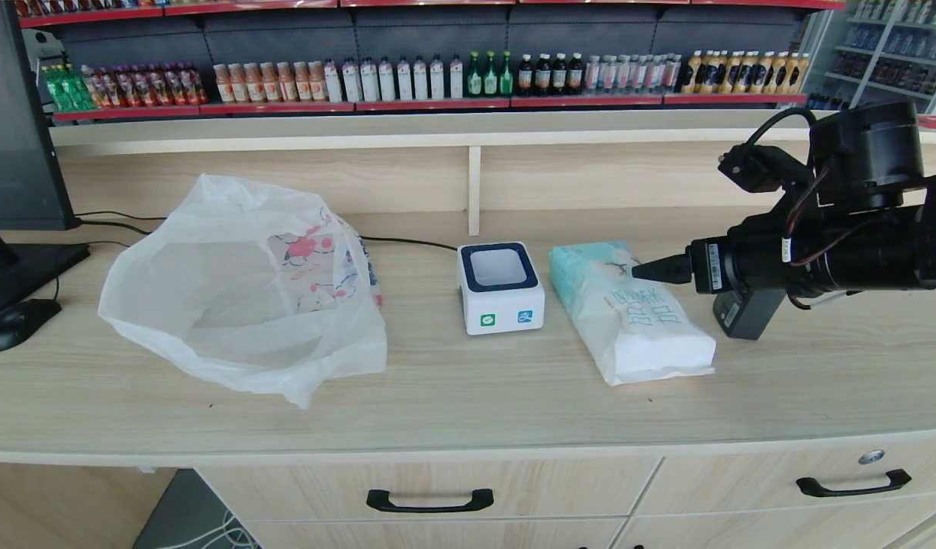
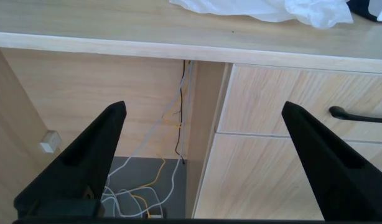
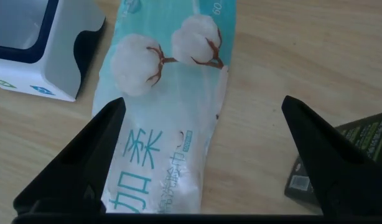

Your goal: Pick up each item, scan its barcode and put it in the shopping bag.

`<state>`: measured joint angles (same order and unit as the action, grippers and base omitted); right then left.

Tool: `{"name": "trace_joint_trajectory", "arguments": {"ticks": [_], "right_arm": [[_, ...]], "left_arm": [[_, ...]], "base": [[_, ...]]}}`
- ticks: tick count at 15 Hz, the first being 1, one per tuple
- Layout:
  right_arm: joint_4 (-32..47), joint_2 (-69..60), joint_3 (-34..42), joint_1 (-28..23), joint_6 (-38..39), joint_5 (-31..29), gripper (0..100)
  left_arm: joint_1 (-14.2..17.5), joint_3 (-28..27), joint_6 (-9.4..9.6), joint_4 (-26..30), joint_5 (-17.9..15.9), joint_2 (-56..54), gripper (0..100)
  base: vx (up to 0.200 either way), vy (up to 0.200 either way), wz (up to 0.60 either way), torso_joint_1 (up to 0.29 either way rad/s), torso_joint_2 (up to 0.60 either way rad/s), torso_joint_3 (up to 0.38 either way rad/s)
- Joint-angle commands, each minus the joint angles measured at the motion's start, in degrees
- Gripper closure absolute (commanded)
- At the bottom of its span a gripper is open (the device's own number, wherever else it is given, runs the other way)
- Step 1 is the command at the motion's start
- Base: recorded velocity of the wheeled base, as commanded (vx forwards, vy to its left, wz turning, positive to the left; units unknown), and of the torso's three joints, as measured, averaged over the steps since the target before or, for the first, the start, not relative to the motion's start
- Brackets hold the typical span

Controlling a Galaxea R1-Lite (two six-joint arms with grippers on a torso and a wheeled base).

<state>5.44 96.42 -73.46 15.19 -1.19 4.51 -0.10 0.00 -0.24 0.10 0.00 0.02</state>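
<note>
Right gripper (image 3: 203, 106) (fingers apart) hovers above tissue pack (image 3: 163, 134).

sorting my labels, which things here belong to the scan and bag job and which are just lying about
Job:
tissue pack
dark pack
scanner
shopping bag
right gripper, open over the tissue pack

Lying about:
mouse
monitor
cable
shelf bottles
</note>
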Motion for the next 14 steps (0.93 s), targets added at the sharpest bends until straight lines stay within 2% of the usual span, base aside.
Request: {"name": "trace_joint_trajectory", "arguments": {"ticks": [1, 3, 11, 14], "right_arm": [[0.0, 1.8, -0.3, 0.0, -0.5, -0.6, 0], [-0.1, 1.9, 0.4, 2.6, -0.9, -0.3, 0], [-0.2, 3.1, 0.9, 4.3, -1.6, -0.6, 0], [-0.2, 2.6, 0.8, 7.0, -1.6, -1.2, 0]], "left_arm": [[0.0, 0.0, -0.02, 0.0, 0.0, 0.0, 0], [0.0, 0.0, -0.02, 0.0, 0.0, 0.0, 0], [0.0, -0.1, -0.02, 0.0, 0.0, 0.0, 0], [0.0, 0.0, -0.02, 0.0, 0.0, 0.0, 0]], "base": [[0.000, 0.000, 0.00, 0.000, 0.00, 0.000], [0.000, 0.000, 0.00, 0.000, 0.00, 0.000], [0.000, 0.000, 0.00, 0.000, 0.00, 0.000], [0.000, 0.000, 0.00, 0.000, 0.00, 0.000]]}}
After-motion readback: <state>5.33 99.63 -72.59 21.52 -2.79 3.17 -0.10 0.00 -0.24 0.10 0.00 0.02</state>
